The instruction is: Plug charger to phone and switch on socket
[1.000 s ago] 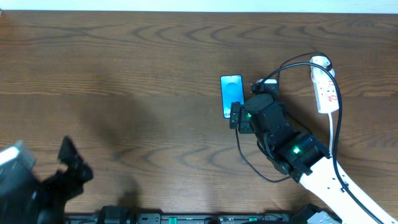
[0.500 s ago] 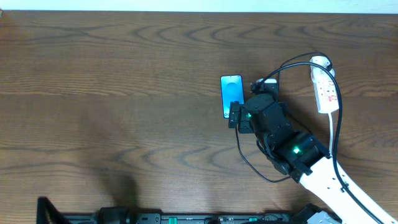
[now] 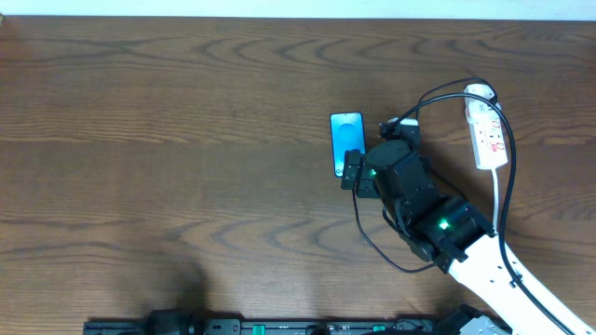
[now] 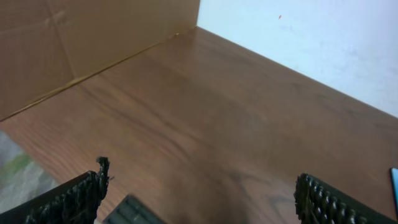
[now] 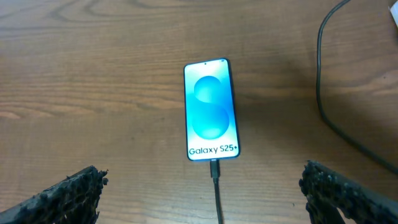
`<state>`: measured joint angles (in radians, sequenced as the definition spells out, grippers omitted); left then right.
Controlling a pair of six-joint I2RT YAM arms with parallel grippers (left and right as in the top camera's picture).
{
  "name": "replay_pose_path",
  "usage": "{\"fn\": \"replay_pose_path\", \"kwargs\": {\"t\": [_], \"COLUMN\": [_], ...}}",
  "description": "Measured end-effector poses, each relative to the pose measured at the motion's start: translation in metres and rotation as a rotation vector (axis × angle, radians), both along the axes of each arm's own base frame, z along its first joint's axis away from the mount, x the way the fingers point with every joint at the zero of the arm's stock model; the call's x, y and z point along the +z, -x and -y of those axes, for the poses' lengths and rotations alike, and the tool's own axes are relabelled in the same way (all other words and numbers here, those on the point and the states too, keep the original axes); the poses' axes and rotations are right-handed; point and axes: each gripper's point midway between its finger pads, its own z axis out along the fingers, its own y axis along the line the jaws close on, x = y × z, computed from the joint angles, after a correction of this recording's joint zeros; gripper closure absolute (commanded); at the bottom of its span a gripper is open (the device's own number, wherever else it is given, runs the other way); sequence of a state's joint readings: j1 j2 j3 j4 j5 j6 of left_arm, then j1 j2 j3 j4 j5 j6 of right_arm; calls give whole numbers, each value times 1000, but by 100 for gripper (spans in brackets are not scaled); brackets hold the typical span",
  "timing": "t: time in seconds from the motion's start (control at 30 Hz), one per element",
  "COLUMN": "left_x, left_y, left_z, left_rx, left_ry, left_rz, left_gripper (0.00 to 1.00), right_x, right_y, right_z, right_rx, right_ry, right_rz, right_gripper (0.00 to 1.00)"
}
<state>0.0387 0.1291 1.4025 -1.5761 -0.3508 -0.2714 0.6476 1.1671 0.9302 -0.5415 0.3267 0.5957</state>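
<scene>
Wooden bench [image 3: 186, 112] fills the overhead frame.

Right hand [image 3: 351, 173] sits right of centre in the overhead view, just right of the phone. Its fingers are spread wide and nothing is between them, so it is released. Left hand [image 4: 202, 190] shows only in its own wrist view. It is also spread wide and empty, over bare wood.

Socket [image 3: 488, 136] is at the upper right of the overhead frame, lying flat with its rounded plug end at the top. It looks like rigid, light plastic and is likely to skid if shoved sideways. Best to press the red switch straight down from above. Whether the switch is on or off is too small to tell.

Phone [image 5: 211, 111] is centre frame in the right wrist view, flat with its blue screen up. It is slim, with slick glass that is fragile on the face. If it has to be moved, the grip should go on the long black edges.

Charger [image 5: 216, 180] is a thin, limp cable that runs up to the phone's bottom edge at lower centre of the right wrist view. The tip appears seated. Only the small stiff plug tip is worth pinching, since the cord itself would flop.
</scene>
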Motion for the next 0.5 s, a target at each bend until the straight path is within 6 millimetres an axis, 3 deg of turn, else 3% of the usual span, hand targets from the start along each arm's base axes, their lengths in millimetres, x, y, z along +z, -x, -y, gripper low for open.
{"fn": "replay_pose_path", "kwargs": {"t": [0.27,0.5], "left_x": [-8,-5], "left_y": [31,35], "left_z": [-2,-3], "left_rx": [17,23], "left_ry": [-10,-13], "left_rz": [113,130], "left_gripper": [2,2], "right_x": [0,0], "right_y": [0,0], "right_z": [0,0], "right_rx": [1,1], "right_ry": [-1,-1], "right_rz": [-1,-1], "right_gripper": [1,1]}}
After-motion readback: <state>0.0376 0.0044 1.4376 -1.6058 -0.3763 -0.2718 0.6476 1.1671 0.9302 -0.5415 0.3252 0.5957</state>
